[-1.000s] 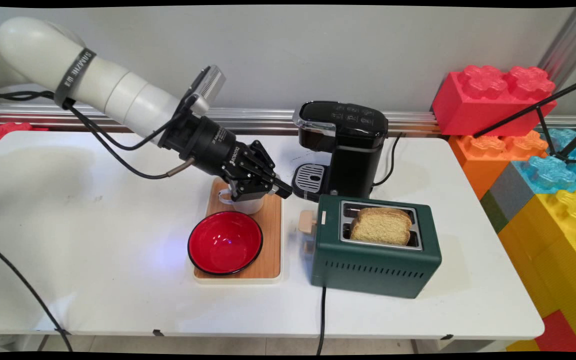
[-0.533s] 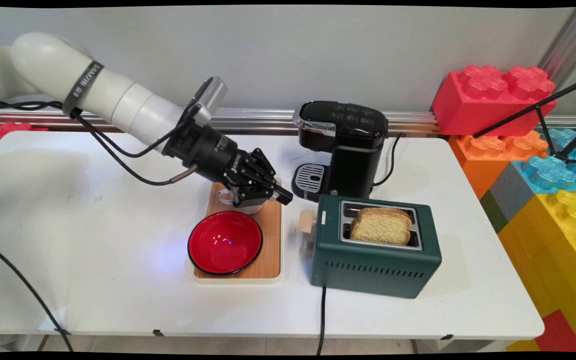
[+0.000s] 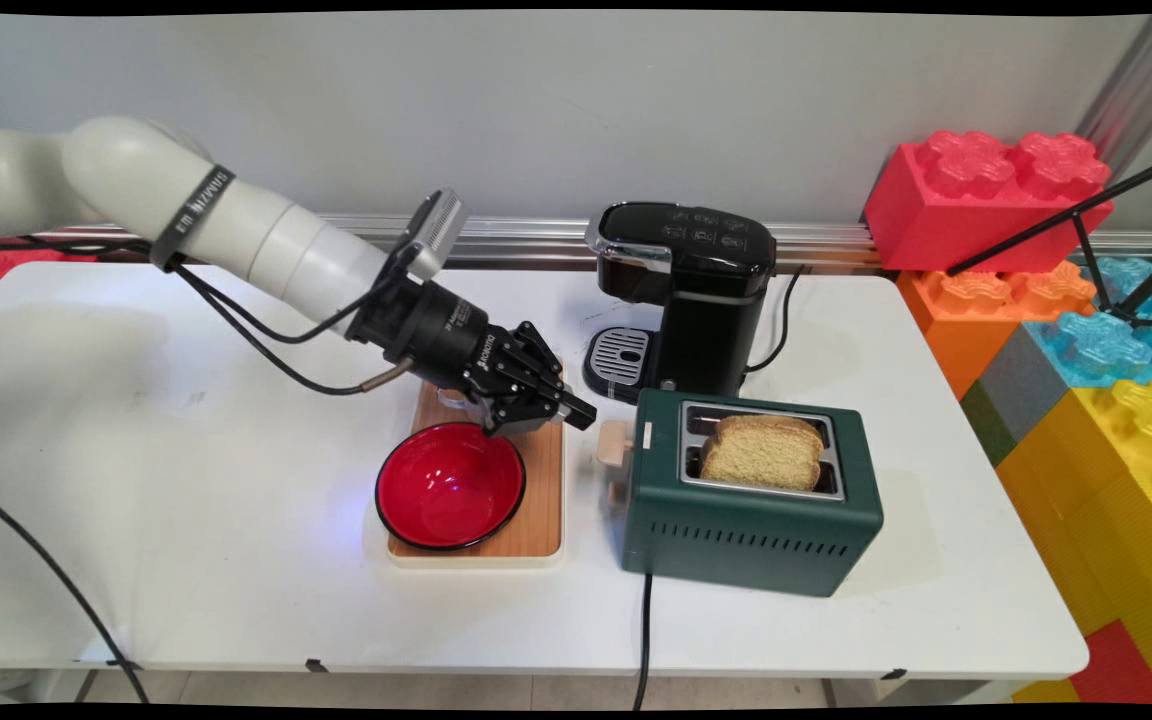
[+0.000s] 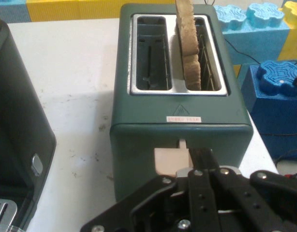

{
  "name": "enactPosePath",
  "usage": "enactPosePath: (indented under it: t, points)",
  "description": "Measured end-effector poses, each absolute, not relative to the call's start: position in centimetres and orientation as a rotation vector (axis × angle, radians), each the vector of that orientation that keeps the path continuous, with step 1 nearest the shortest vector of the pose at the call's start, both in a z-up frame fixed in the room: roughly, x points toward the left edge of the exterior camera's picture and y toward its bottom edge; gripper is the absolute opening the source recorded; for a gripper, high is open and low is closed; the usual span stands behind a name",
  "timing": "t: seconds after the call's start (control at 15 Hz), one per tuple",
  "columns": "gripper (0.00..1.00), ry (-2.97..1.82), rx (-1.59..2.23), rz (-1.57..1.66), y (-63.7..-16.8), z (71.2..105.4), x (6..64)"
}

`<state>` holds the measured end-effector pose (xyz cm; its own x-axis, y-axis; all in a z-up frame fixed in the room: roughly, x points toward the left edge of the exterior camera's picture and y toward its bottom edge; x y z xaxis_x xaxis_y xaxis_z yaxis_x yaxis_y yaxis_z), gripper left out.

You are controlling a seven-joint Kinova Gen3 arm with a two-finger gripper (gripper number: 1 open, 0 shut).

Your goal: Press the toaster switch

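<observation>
A: Surface?
B: White table before a grey wall. Wooden board carries a red bowl; a white cup behind it is mostly hidden by the hand.
A: Hand state?
B: Fingers drawn together, nothing between them. Tip sits just beside the green toaster, at its beige lever.
A: Toaster contents?
B: One bread slice in one slot, top cut off in hand view. Black coffee maker stands behind.

A red glossy bowl sits on a wooden board beside a dark green two-slot toaster holding bread, black coffee machine behind.
</observation>
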<state>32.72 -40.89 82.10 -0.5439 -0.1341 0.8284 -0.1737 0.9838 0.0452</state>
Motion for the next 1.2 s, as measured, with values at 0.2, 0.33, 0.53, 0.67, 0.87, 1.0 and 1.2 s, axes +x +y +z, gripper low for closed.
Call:
enactPosePath:
  t: [0.2,0.33,0.53,0.67,0.87,1.0,1.2]
  points:
    - [0.0,-2.144,0.219,0.055,-41.0,81.3,32.3]
    - [0.0,-2.139,0.222,0.058,-41.1,80.8,32.0]
    - [0.0,-2.131,0.226,0.061,-41.2,80.3,31.6]
    - [0.0,-2.127,0.228,0.062,-41.3,80.0,31.4]
    - [0.0,-2.122,0.231,0.063,-41.4,79.6,31.0]
    - [0.0,-2.121,0.231,0.063,-41.4,79.3,30.7]
    - [0.0,-2.123,0.231,0.064,-41.5,78.9,30.5]
